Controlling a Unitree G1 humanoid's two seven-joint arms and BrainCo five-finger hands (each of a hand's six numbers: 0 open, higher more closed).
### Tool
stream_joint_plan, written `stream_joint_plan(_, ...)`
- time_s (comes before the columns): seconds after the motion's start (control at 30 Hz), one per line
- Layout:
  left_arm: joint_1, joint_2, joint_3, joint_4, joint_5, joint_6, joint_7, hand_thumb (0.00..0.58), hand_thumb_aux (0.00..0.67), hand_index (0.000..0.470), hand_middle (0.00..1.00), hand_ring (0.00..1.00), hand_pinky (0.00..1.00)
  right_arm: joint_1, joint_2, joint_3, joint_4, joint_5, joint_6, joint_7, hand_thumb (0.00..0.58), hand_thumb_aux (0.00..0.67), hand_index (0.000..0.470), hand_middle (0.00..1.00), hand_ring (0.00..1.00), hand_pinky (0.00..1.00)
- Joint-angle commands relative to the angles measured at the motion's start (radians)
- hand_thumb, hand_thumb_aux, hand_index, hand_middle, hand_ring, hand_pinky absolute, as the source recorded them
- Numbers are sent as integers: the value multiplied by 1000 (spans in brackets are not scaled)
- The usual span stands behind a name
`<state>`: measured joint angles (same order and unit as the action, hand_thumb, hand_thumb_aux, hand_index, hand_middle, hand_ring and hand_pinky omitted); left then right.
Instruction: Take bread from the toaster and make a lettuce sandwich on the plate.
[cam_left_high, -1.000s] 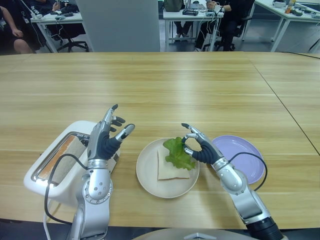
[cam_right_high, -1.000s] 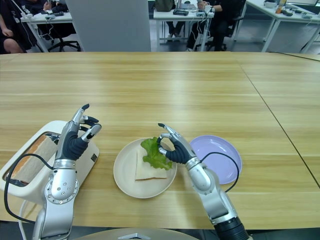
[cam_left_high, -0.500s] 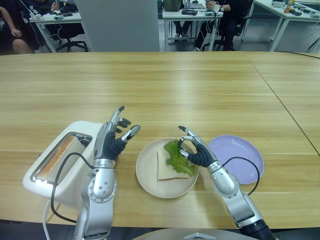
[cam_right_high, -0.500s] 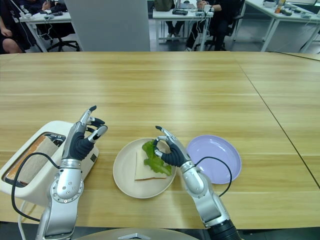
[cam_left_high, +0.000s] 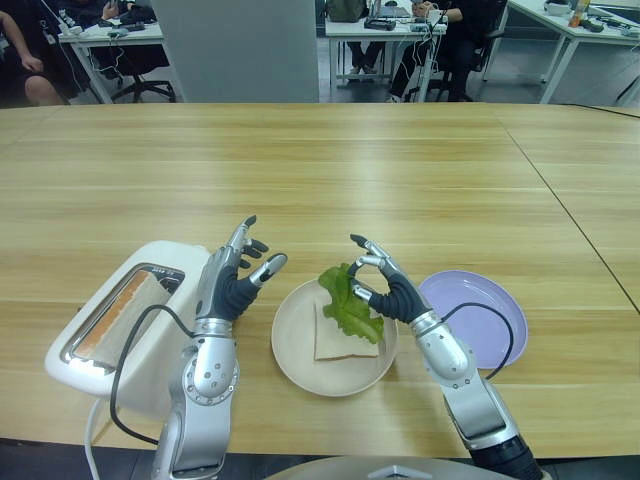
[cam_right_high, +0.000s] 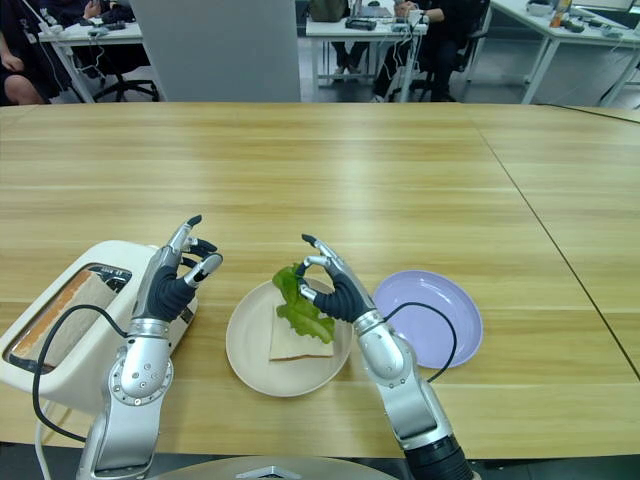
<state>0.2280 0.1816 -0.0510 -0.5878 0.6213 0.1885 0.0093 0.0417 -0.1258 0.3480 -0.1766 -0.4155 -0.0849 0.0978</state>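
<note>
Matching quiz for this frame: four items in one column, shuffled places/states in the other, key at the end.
Things:
1. lettuce
2. purple plate
3. toaster
4. left hand

Places or states:
A. open, raised between the toaster and the beige plate
B. bare, just right of the beige plate
C. pinched by the right hand over the bread slice on the beige plate
D. has a second slice in its slot

Pairs: 1-C, 2-B, 3-D, 4-A
</note>
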Motion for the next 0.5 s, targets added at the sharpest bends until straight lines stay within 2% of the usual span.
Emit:
stream_joint_plan(0.03,-5,4,-14,22,5,2,-13,0,0,0,412,412,412,-23,-21,-6,185,-29,-66,-70,580,670,460,0,0,0)
stream_joint_plan(0.27,-36,10,-40,53,1,-7,-29,0,0,0,408,408,408,-105,-87,49,570,-174,-137,-238,580,670,460,0,0,0)
stream_joint_plan(0.37,-48,12,-46,63,0,-10,-35,0,0,0,412,412,412,-113,-105,72,627,-222,-141,-286,580,670,460,0,0,0)
stream_joint_plan(0.5,-51,14,-52,68,-2,-12,-38,0,0,0,408,408,408,-123,-151,121,597,-361,-85,-357,580,670,460,0,0,0)
